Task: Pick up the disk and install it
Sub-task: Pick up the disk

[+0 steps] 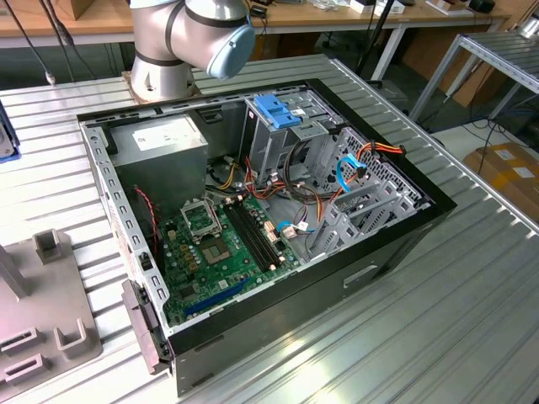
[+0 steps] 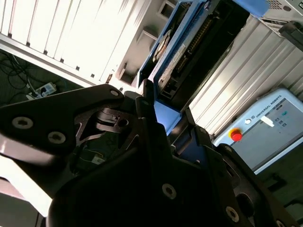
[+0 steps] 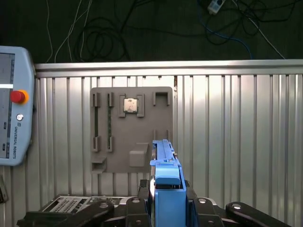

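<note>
my black gripper (image 3: 168, 191) clamps the flat silver-metal disk (image 3: 163, 158) in its blue carrier frame, edge-on over the ribbed metal tabletop (image 3: 236, 142); gripped near one end, i judge it could pivot or slip.

— What does the arm (image 1: 160, 38) look like?
— Silver-grey tubes, with a light-blue cap (image 1: 232, 46) on the joint (round and smooth).
— And the gripper (image 3: 168, 191)?
— Matte black, angular plates, dotted with small silver screws (image 2: 22, 122).
</note>
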You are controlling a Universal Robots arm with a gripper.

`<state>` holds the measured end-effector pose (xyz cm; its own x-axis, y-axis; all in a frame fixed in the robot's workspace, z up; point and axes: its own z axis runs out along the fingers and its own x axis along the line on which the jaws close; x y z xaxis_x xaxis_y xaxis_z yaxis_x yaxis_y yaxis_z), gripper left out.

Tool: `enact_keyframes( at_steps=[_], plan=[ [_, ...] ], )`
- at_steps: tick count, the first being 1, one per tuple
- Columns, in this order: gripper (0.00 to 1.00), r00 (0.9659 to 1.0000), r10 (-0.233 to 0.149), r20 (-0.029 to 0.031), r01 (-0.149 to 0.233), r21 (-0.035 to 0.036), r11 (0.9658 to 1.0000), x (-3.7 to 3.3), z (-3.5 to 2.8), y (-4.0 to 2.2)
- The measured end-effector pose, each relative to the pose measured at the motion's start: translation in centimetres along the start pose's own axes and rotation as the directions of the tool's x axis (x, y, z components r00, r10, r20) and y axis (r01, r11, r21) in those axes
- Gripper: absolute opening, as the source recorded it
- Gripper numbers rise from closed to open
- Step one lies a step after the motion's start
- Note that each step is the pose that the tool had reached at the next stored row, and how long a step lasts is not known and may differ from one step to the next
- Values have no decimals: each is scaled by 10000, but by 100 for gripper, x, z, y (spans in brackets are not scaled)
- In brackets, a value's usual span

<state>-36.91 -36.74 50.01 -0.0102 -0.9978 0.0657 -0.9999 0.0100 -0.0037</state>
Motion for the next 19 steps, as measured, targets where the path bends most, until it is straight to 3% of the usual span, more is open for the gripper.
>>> enact_keyframes(
  at_steps=[8,19],
  plan=[
    [37,10000,0,0,0,-1,10000,-5,0,-279],
    [37,10000,0,0,0,-1,10000,-11,1,-564]
  ],
)
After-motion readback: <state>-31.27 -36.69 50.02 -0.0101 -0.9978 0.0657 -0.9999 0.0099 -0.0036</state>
